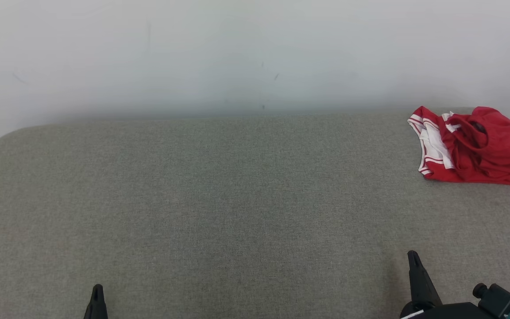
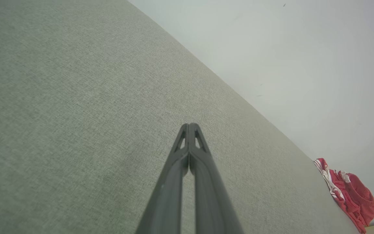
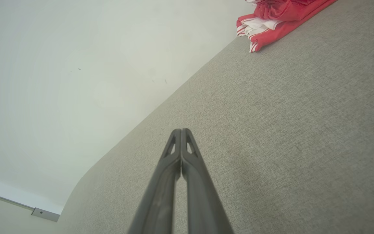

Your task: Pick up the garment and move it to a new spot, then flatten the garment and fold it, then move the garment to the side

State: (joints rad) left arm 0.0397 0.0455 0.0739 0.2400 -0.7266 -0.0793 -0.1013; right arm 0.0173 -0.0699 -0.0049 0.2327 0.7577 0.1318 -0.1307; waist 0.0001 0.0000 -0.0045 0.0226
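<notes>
Garment (image 1: 481,148) crumpled, red-white, far right on grey fabric surface (image 1: 237,199); left fingers (image 2: 172,182) together, right fingers (image 3: 164,182) together.

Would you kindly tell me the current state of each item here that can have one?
Red garment: crumpled in a heap at the far right of the grey surface, not gripped.
Left gripper: shut, empty, above bare surface.
Right gripper: shut, empty, apart from the garment.

High head, low wrists, common garment (image 1: 494,150)
</notes>
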